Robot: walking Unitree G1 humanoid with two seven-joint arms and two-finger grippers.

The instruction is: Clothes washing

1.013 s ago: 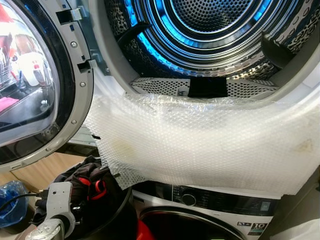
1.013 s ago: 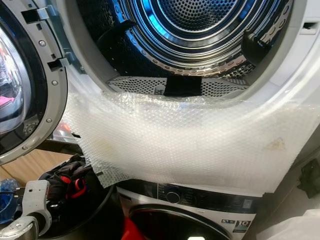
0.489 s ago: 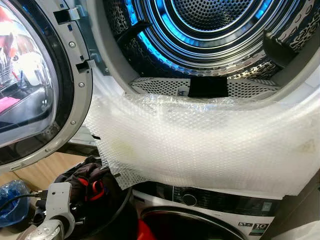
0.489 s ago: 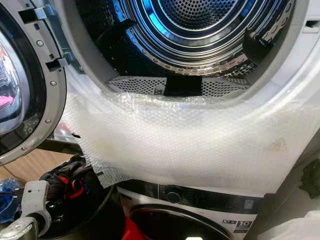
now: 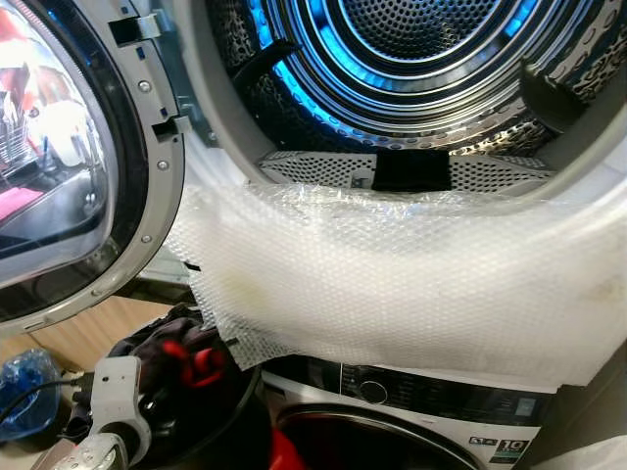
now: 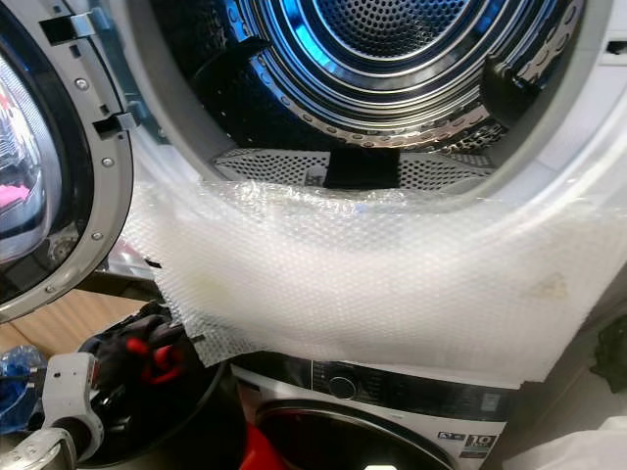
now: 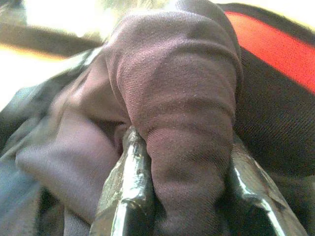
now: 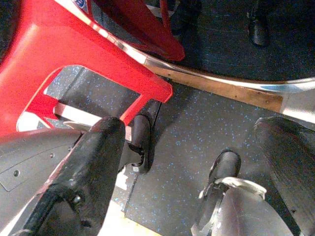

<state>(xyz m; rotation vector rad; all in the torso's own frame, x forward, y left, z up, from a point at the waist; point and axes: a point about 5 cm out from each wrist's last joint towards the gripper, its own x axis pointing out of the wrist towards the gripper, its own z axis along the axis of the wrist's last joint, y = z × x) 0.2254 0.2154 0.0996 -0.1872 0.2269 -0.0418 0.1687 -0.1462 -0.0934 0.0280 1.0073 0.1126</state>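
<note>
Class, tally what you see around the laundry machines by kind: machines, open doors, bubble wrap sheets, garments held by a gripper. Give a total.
Machines: 2 (upper drum, lower machine)
Open doors: 1
Bubble wrap sheets: 1
Garments in left gripper: 1
Total: 5

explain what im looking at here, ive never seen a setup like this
A humanoid robot is doing laundry. Two pictures come from cameras on its head, facing an open dryer drum with its door swung left and bubble wrap draped over the opening's rim. A second machine sits below. The other two come from wrist cameras. The left end effector is shut on a dark garment from the black basket. The right end effector hangs open above the floor beside a red plastic object.
</note>
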